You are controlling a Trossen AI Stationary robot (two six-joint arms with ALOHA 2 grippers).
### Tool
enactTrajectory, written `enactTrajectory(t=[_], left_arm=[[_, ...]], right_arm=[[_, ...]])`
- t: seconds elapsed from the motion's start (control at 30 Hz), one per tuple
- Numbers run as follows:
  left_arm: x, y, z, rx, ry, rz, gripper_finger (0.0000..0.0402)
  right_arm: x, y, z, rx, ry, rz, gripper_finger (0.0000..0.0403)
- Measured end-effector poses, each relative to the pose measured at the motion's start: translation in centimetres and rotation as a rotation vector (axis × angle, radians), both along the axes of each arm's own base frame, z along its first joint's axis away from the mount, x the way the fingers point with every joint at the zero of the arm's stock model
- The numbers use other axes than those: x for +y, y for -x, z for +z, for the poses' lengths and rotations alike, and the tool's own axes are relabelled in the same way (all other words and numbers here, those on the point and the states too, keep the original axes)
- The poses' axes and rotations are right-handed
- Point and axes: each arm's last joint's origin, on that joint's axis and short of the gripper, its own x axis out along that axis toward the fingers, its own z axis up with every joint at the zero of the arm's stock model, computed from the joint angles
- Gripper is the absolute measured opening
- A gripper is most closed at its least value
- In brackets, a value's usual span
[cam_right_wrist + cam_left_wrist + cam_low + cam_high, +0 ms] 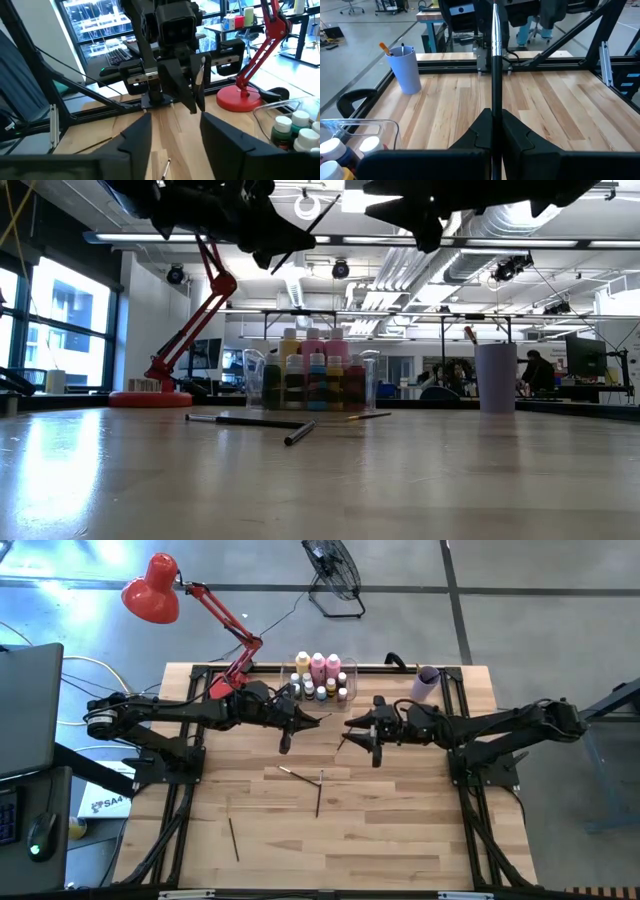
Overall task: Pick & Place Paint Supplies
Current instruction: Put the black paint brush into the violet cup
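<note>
My left gripper hangs above the table in front of the clear bin, shut on a thin dark paintbrush that sticks out toward the right arm. My right gripper faces it a short way off, open and holding nothing. The pink and yellow-orange bottles and the tiny white-capped bottles stand in the bin. Three more brushes lie flat on the wood. Another brush lies under the right gripper. My left gripper pinches the brush by its dark handle between the two fingers. The brush lies along the fingers and runs forward past them, its silver ferrule farther out. It is lifted clear of the table, and its free end slants upward.
The clear bin sits at the table's far edge with the lilac cup to its right, which holds a brush or two. A red desk lamp stands at the far left corner. The near half of the table is bare wood apart from the brushes.
</note>
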Motion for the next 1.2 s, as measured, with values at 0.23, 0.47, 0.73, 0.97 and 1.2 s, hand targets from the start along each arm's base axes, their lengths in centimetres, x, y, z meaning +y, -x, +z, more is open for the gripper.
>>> enactTrajectory(t=[0.23, 0.47, 0.73, 0.97, 1.2], left_arm=[[0.0, 0.0, 0.2, -0.023, 0.022, 0.004, 0.0007], [-0.4, -0.1, 0.3, -0.034, 0.033, -0.004, 0.0007], [-0.3, -0.1, 0.3, -0.034, 0.033, -0.001, 0.0007], [-0.3, -0.1, 0.3, -0.035, 0.028, -0.001, 0.0007], [-0.3, -0.1, 0.4, -0.043, 0.023, -0.001, 0.0007]], right_arm=[[0.0, -0.8, -0.3, -0.031, 0.029, -0.011, 0.0178], [-0.2, -2.0, -0.7, -0.119, 0.066, -0.042, 0.0172], [-0.3, -2.2, -0.5, -0.152, 0.099, -0.079, 0.0172], [-1.0, -2.3, -0.6, -0.158, 0.094, -0.102, 0.0172], [-1.4, -3.7, -2.1, -0.199, 0.084, -0.110, 0.0172]])
